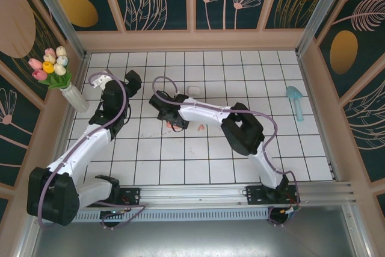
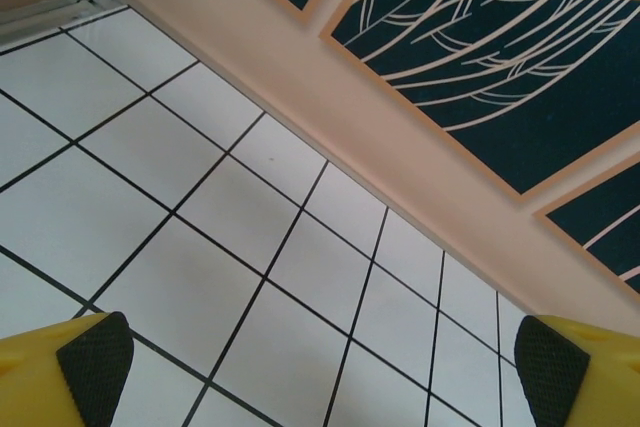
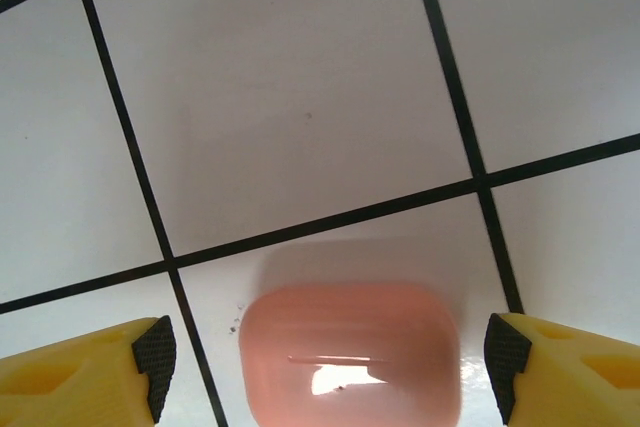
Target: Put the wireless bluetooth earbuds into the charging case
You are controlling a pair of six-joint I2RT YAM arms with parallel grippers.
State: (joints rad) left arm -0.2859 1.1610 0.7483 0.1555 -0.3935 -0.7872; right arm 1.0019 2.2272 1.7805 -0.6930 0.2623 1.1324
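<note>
REMOTE STATION: My right end effector [image 3: 326, 362] hangs low over the tiled surface [image 3: 300, 97]. Its fingers are spread wide, and the salmon-pink charging case [image 3: 350, 372] lies between the pads, touching neither. A thin seam runs across the glossy shell and the lid looks shut, so I judge the step in hand to be securing the case before anything goes in. To do it well, I would centre the shell between the pads, descend square to the surface and close gently on its two sides. A rounded, glossy shell will likely squirt out of a skewed pinch. My left end effector [image 2: 322, 372], also spread and holding nothing, points toward the back wall, well apart from the work. I expect it would have to come across to lift the lid.

By count: two arms, two end effectors, one pink case. From overhead, one small white rounded object [image 1: 194, 90] lies just beyond the right wrist — possibly a second case, too small to tell. I make out one pink earbud [image 1: 200, 127], a mere speck beside the right forearm; the other earbuds I cannot pick out. One vase of tulips [image 1: 71, 94] stands at the left, and one teal mushroom-shaped item [image 1: 295, 97] lies at the right.
</note>
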